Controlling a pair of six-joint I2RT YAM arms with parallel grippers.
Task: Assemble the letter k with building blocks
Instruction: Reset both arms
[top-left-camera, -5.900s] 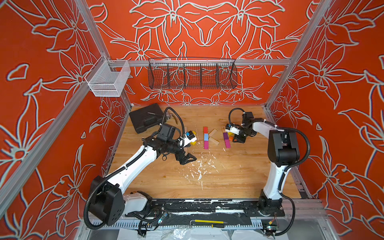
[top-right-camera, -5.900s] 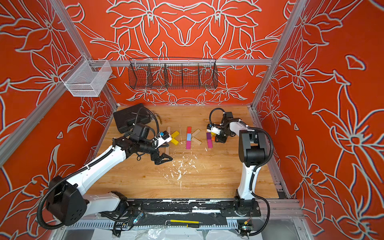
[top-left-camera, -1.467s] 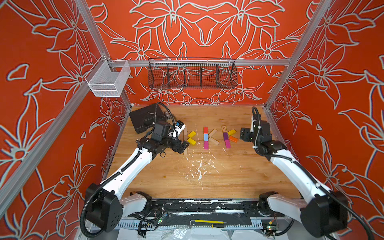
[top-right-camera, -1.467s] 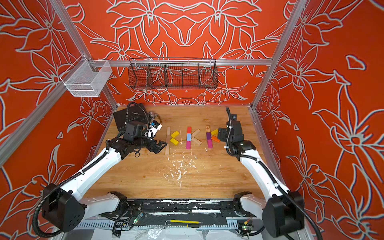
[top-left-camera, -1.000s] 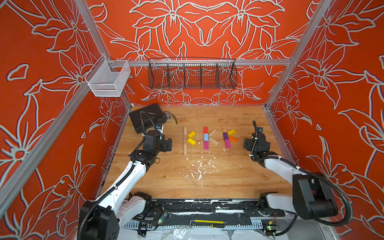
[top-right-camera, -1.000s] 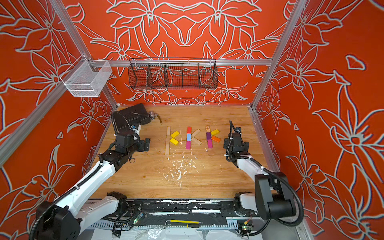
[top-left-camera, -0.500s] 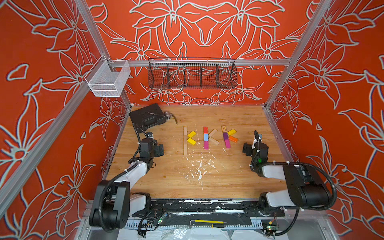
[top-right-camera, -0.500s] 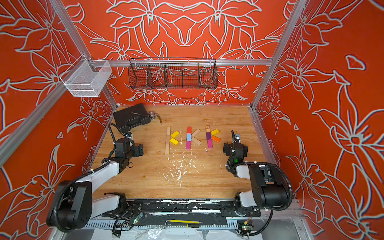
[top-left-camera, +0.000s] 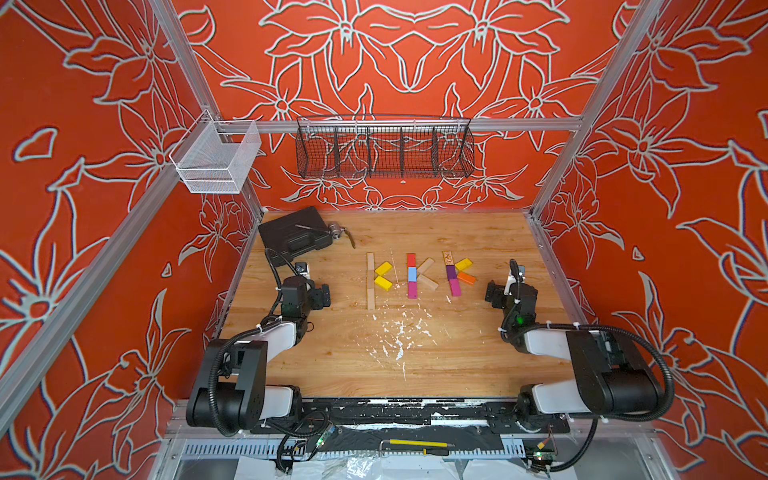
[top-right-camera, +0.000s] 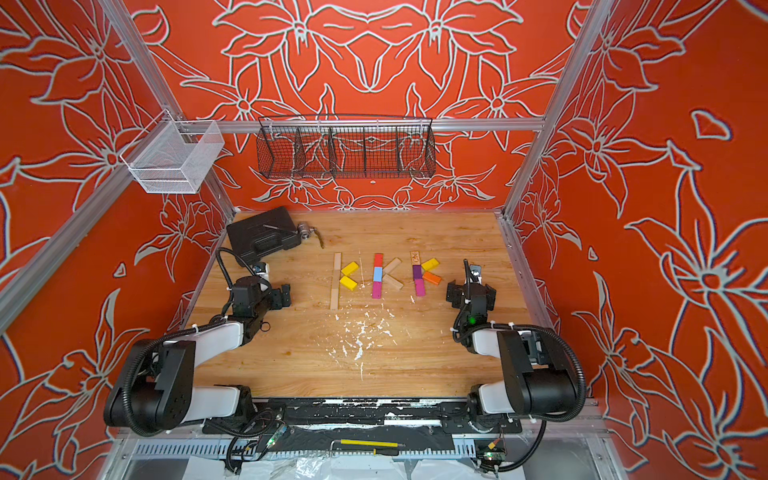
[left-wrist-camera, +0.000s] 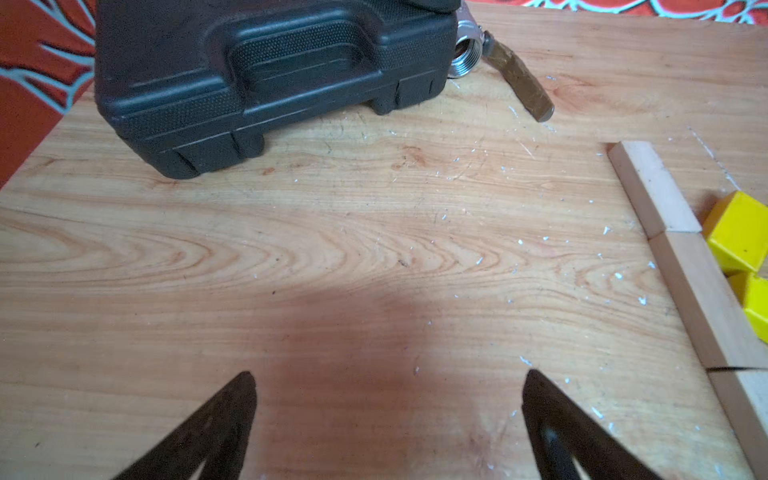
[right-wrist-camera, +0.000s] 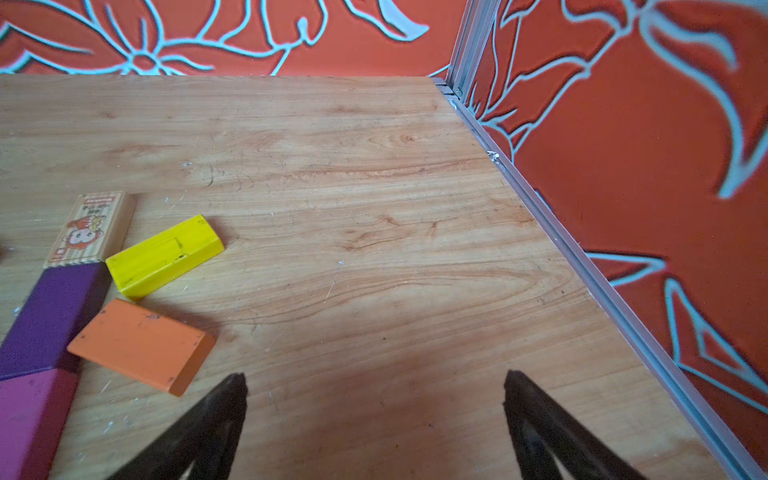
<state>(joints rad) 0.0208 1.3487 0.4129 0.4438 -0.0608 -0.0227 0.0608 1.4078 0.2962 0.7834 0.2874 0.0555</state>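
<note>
Blocks (top-left-camera: 411, 274) lie flat on the wooden tabletop (top-left-camera: 457, 353), three K shapes in a row between my pincers. Left pincer (left-wrist-camera: 388, 376) released, holding nothing; right pincer (right-wrist-camera: 374, 376) released too, orange block (right-wrist-camera: 141, 345) just beside it.

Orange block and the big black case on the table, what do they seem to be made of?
Orange block: probably wood under a matte orange paint. Small dark nicks at its corners suggest a coating, though no grain shows through.
Black case: looks like moulded plastic with a matte finish, going by its stippled texture, raised ribs and recessed handle.
</note>
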